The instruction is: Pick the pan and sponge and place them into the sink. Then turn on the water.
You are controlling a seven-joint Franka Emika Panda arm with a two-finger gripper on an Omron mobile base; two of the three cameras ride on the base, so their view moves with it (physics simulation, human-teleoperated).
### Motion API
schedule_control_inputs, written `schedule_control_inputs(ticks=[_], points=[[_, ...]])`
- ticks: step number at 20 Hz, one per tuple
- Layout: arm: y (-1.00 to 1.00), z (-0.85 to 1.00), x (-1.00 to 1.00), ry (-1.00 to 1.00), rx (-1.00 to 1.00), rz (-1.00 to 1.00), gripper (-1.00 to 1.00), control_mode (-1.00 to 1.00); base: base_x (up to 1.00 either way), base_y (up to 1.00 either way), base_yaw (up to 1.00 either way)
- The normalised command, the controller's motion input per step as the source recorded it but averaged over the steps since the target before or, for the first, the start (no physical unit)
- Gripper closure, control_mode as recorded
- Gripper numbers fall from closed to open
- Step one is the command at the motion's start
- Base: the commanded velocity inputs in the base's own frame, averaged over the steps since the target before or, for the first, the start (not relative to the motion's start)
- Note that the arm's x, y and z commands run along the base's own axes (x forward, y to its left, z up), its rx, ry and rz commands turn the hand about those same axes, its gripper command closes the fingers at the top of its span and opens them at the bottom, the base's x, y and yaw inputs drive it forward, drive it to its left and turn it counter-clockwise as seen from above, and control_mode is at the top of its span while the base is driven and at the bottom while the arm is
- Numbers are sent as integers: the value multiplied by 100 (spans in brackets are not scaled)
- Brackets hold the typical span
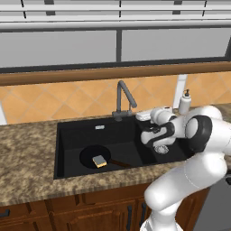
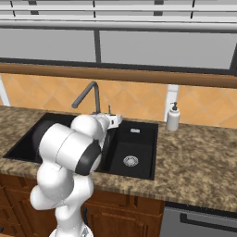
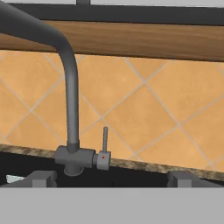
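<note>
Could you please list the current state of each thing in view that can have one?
pan: lying in the sink's large basin.
sponge: resting on the pan.
sink: dry, no water visible.
faucet: off, lever upright.
tool: open, empty, facing the lever.

A home kitchen: granite-pattern countertop (image 1: 27, 153), black double-basin sink (image 1: 72, 135), gooseneck faucet (image 1: 122, 97), orange tiled backsplash (image 1: 67, 101), wooden base cabinets (image 1: 67, 210), soap dispenser (image 2: 173, 116).

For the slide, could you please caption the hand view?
Open gripper faces the gooseneck faucet, its upright side lever dead ahead against the orange tiled backsplash.
</note>
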Motion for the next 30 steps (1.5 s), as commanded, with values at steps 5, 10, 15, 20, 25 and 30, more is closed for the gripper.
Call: schedule_control_inputs(ticks=[5, 10, 15, 20, 25, 30], points=[[0, -10, 23, 0, 1, 0, -100, -100, 0, 0, 0], [0, -22, 27, 0, 0, 0, -100, -100, 0, 0, 0], [0, -28, 23, 0, 0, 0, -100, -100, 0, 0, 0], [0, -24, 13, -2, 2, 0, -100, -100, 0, 0, 0], [5, -25, 8, -2, 11, 0, -100, -100, 0, 0, 0], [7, -20, 1, -2, 18, -2, -100, -100, 0, 0, 0]])
